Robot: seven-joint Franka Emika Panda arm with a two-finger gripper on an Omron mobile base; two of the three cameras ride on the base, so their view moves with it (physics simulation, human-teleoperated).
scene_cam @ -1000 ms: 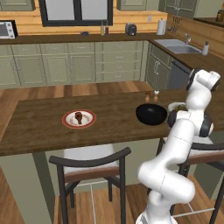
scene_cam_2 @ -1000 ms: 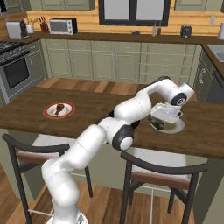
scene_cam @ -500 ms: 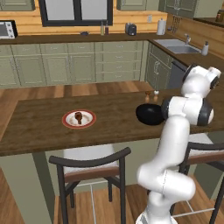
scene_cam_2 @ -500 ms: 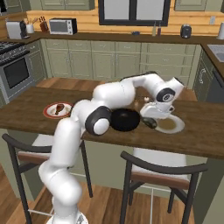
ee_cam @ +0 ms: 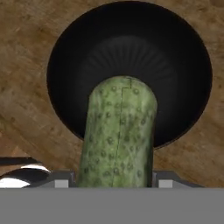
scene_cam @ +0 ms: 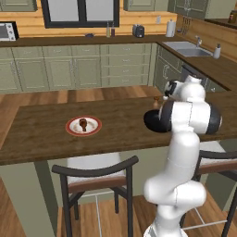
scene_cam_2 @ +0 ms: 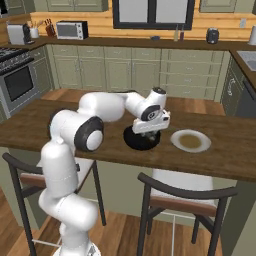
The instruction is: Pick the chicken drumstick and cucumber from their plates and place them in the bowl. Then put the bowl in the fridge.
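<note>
My gripper (ee_cam: 114, 179) is shut on the cucumber (ee_cam: 118, 135), a pale green bumpy piece that points down at the black bowl (ee_cam: 131, 48) right beneath it. In the right base view the gripper (scene_cam_2: 147, 132) hangs just above the bowl (scene_cam_2: 136, 143) on the wooden island. To the bowl's right lies the cream plate (scene_cam_2: 176, 136), with nothing on it. The chicken drumstick (scene_cam: 83, 123) rests on the red-rimmed plate (scene_cam: 70, 127) at the island's left, far from the bowl (scene_cam: 152, 123). The fridge is out of view.
Two dark stools (scene_cam: 95, 173) (scene_cam_2: 185, 192) stand along the island's near edge. Green cabinets, a sink (scene_cam: 190, 52) and a microwave (scene_cam_2: 69, 30) line the far counters. The black bowl sits between the two plates.
The arm has swung left from over the cream plate to over the black bowl, carrying the cucumber with it. The plates, the bowl and the drumstick stayed put.
</note>
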